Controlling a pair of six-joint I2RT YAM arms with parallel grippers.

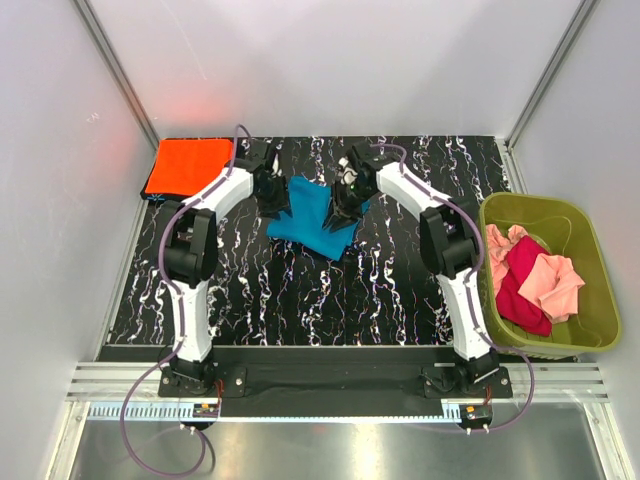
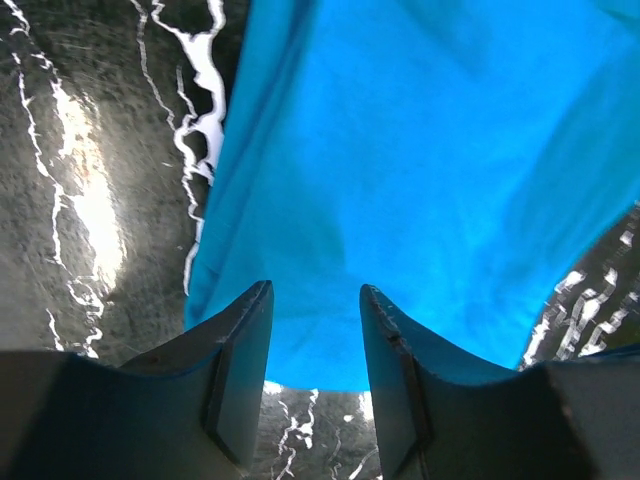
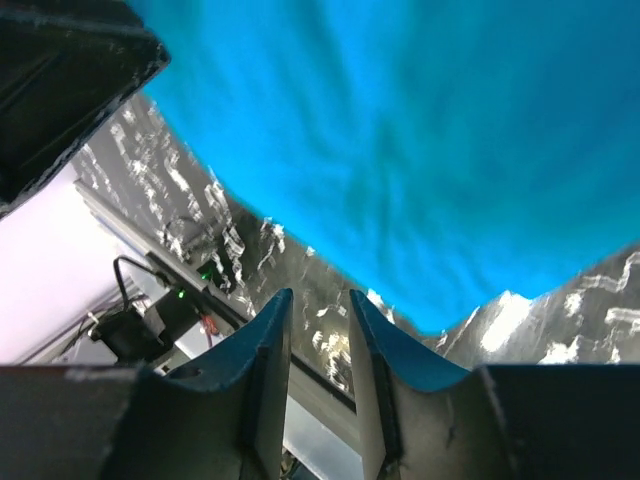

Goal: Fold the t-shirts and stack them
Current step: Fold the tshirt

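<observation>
A teal-blue t-shirt [image 1: 312, 222] lies crumpled at the middle back of the black marbled table, with the grippers at its left and right sides. My left gripper [image 1: 273, 204] is at the shirt's left side. In its wrist view the left gripper [image 2: 316, 288] is open, its jaws empty over the blue cloth [image 2: 420, 170]. My right gripper [image 1: 343, 208] is at the shirt's right side. Its wrist view shows the right gripper [image 3: 320, 295] open by a narrow gap with nothing in it, the blue cloth [image 3: 420, 140] just beyond the tips. An orange t-shirt [image 1: 188, 166] lies folded at the back left corner.
An olive-green bin [image 1: 585, 235] stands at the table's right edge, holding pink [image 1: 553, 283] and magenta-red [image 1: 522, 275] shirts. White walls enclose the table on the left, back and right. The arm bases stand on a rail at the near edge.
</observation>
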